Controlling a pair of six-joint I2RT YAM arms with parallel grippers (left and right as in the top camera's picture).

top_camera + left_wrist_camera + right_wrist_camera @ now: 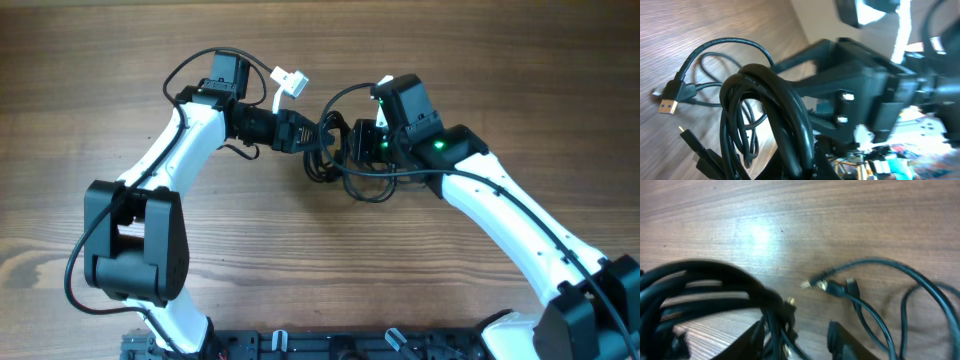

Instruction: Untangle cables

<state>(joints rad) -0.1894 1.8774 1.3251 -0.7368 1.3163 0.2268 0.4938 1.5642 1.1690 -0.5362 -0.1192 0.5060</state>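
The cables (345, 182) are a knot of thin black cords above the middle of the wooden table, between both grippers. My left gripper (312, 135) is shut on a thick coil of them, which arches up out of its jaws in the left wrist view (785, 110). A gold-tipped USB plug (667, 105) hangs loose above the wood. My right gripper (352, 140) faces the left one across the knot. Its fingers (797, 340) are apart, with a cable loop (715, 275) hanging against the left finger. Loose plug ends (832, 287) hang above the table beyond.
A white camera on a white bracket is mounted on the left wrist. Thicker black arm cables loop over both wrists. A black rail (320, 345) runs along the table's front edge. Bare wood (500, 60) surrounds the knot.
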